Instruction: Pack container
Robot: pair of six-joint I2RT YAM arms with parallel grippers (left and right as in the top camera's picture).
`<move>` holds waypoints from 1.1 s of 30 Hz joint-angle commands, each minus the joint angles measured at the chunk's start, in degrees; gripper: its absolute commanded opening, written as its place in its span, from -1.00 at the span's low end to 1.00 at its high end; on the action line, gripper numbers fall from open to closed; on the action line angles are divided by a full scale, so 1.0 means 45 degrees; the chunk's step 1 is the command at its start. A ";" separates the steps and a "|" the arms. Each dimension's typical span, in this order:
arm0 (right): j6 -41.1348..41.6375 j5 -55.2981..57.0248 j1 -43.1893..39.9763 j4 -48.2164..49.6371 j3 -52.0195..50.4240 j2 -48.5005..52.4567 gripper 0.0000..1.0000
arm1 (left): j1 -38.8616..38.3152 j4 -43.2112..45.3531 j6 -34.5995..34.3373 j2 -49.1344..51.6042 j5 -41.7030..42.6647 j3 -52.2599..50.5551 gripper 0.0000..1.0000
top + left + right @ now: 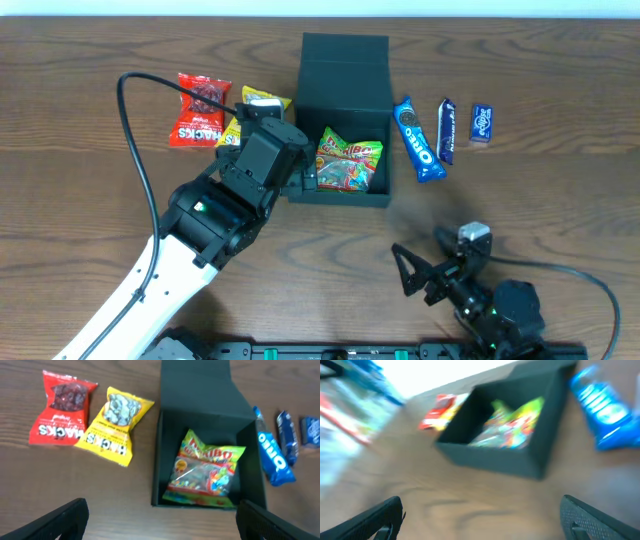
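The dark green-black matte square cardboard container [345, 198] is set at the middle of the brown wooden table [560, 70], with its hinged flap lid [345, 68] folded back toward 12 o'clock, so that the cavity is left open from above for packing. One green and red glossy gummy-sweet bag [205, 472] is already laid inside, slightly crumpled and toward the 6 o'clock wall. The other snacks are lined up outside within reach: a red plastic snack packet [57, 410] and a yellow plastic snack packet [112, 425] at 9 o'clock of the container, and a blue cookie packet [272, 455], a dark blue wrapped bar [289, 435] and a small blue wrapped sweet [310, 430] at 3 o'clock. The left gripper [162, 510] is held above the container's 7 o'clock corner, its fingers spread wide and nothing between them; a release or a readiness for the next packet is suggested, though which cannot be told. The right gripper [480, 507] is parked near 5 o'clock of the container, well apart from it, fingers likewise apart and empty. In the overhead view the yellow packet is largely covered by the left arm. The small blue sweet is cut off at the left wrist view's edge. The right wrist view is heavily blurred, so its lettering and background cannot be read.
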 commanded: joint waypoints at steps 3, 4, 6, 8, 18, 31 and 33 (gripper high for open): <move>0.5561 -0.2492 0.0049 0.0165 -0.0063 -0.0078 0.98 | 0.0044 -0.0282 0.0437 0.0000 -0.0019 0.0180 0.90; 0.5887 -0.2633 0.0049 0.0267 -0.0063 -0.0078 0.98 | 0.0044 -0.0282 0.0432 0.0000 0.0131 0.0180 0.91; 0.5518 -0.2997 0.0049 0.0869 -0.0063 -0.0078 0.99 | 0.0044 -0.0282 0.0432 0.0000 0.0355 0.0180 0.90; 0.4843 -0.3614 0.0044 0.2123 -0.0063 -0.0078 0.82 | 0.0044 -0.0369 0.0432 -0.0005 0.0447 0.0180 0.90; 0.3366 -0.3667 0.0044 0.3857 0.1545 0.2725 0.42 | 0.2390 -0.1598 0.0126 -0.0563 0.3147 0.0180 0.90; -0.0267 -0.1821 0.0058 0.1117 0.8782 1.3124 0.26 | 0.5950 -0.2477 0.1724 -0.1919 0.5615 0.0117 0.90; -0.0461 -0.1200 0.0058 0.0403 0.9879 1.4494 0.21 | 0.5945 -0.2487 0.1719 -0.1909 0.5693 0.0092 0.90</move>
